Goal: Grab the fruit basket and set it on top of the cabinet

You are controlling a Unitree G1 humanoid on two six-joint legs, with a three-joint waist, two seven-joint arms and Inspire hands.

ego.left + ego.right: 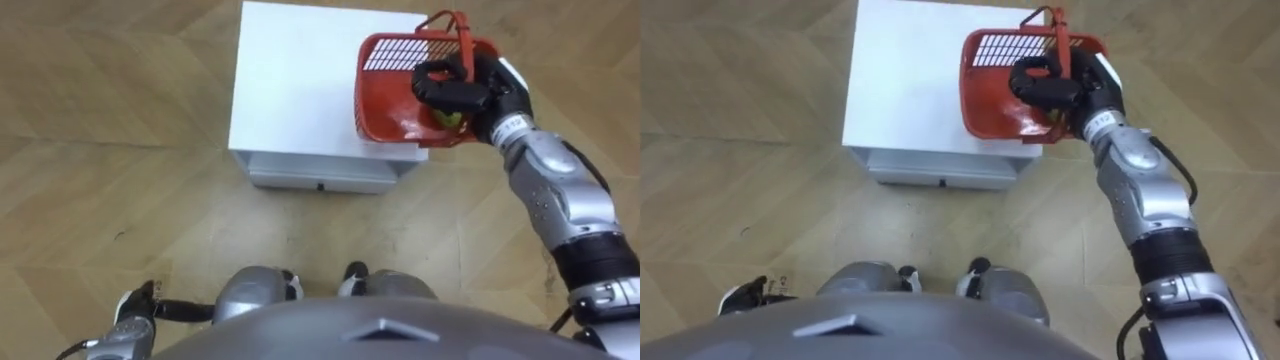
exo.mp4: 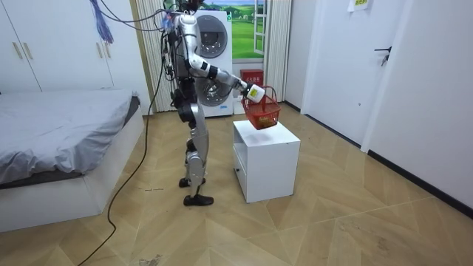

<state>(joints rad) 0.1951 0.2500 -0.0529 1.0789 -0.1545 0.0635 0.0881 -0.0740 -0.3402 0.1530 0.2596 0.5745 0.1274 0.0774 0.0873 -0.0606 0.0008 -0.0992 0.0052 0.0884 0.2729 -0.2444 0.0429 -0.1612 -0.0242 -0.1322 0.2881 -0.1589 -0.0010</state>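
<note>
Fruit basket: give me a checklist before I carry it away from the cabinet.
1. Grip: right hand has its fingers curled round the handle of the fruit basket: ok.
2. Lift: in the room view the basket hangs above the white cabinet: ok.
3. Level: the basket tilts in the eye views: not ok.
4. Load: a yellow-green fruit lies inside: ok. Whether there is more: cannot tell.
5. Left hand is low at the robot's side, away from the cabinet: ok.
</note>
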